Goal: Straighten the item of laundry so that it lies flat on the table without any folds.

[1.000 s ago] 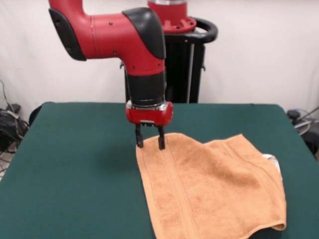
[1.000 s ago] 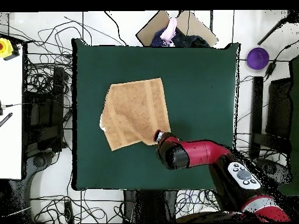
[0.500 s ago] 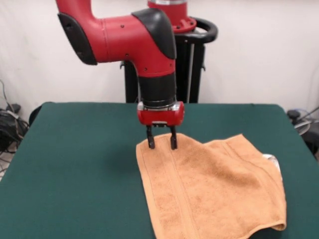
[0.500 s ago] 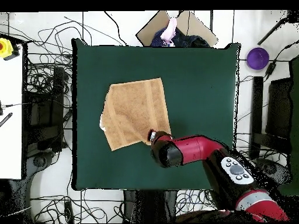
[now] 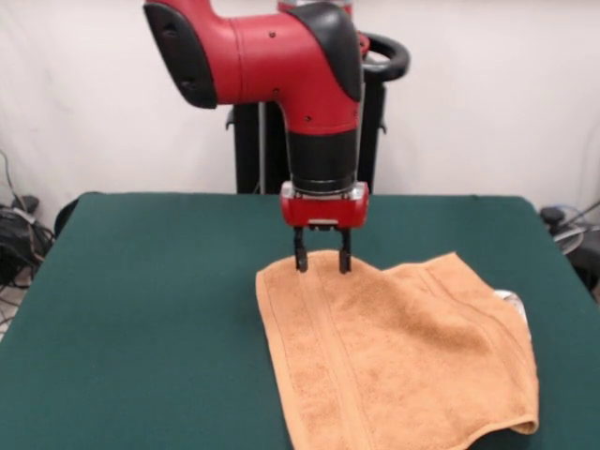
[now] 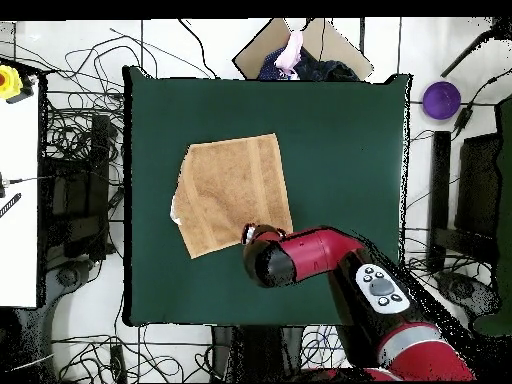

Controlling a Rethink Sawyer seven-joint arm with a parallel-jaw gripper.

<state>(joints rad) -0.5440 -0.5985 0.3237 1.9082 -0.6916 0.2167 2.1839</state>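
Note:
The orange-tan towel (image 5: pixel 398 356) lies on the dark green table (image 5: pixel 141 319), right of centre in the front view, with a fold along its right side and a small white tag (image 5: pixel 511 298) at the right edge. In the overhead view the towel (image 6: pixel 232 192) lies left of centre. My gripper (image 5: pixel 322 262) is open and empty, its two fingers pointing down just above the towel's far edge. In the overhead view the arm's head (image 6: pixel 262 250) covers that edge and hides the gripper.
The robot's black pedestal (image 5: pixel 356 122) stands behind the table's far edge. Cables (image 6: pixel 70 160) lie on the floor round the table. A purple round object (image 6: pixel 441 100) and a cardboard box (image 6: pixel 300 45) sit beyond the table's edges.
My arm has moved to the right in the front view, from the towel's far left corner to a spot further along its far edge. The towel has not moved.

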